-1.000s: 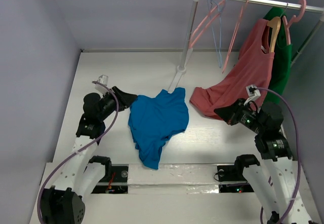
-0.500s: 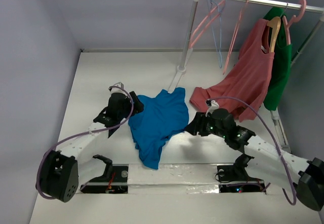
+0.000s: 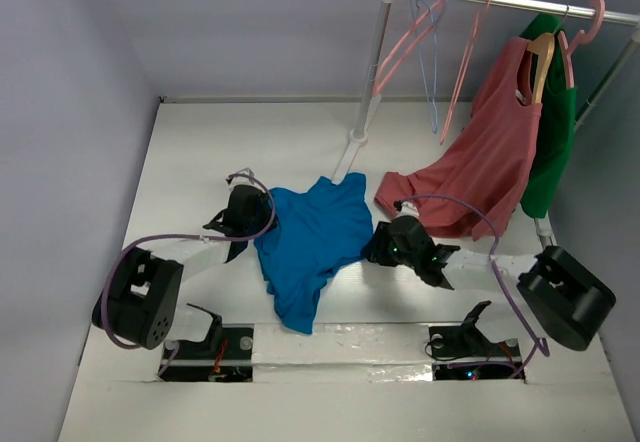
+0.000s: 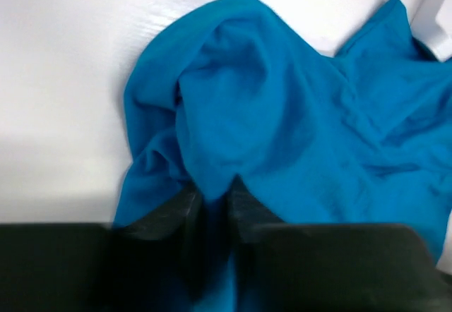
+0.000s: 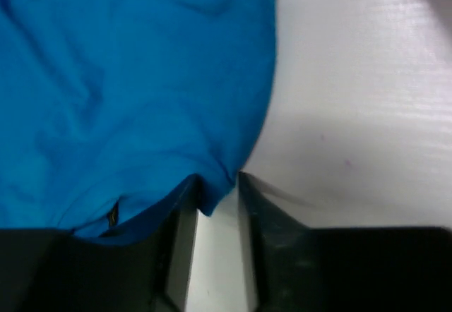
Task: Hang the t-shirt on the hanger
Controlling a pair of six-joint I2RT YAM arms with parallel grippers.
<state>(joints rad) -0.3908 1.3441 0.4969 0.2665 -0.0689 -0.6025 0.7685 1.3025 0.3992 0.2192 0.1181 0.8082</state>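
On the white table (image 3: 200,142), between both arms: a bright blue, plain short-sleeved fabric t-shirt (image 3: 315,234). Crumpled, broad at the far end, narrowing to a tail toward the near edge, with soft folds and a bunched ridge along its left side. Well apart from the thin pink plastic hanger (image 3: 408,34), hung on the pale metal rail (image 3: 520,4) at the far right.

Pinched at that left fold by the black left gripper (image 4: 214,193), fingers pressed close with blue cloth between them. At the right hem, the black right gripper (image 5: 214,185), fingers a narrow gap apart with the hem corner lying in it; cannot tell whether actually gripping.

Against half a second ago: both arms lower and stretched flatter over the table, left gripper further onto the shirt's edge, right gripper now at the hem. Shirt itself unmoved.
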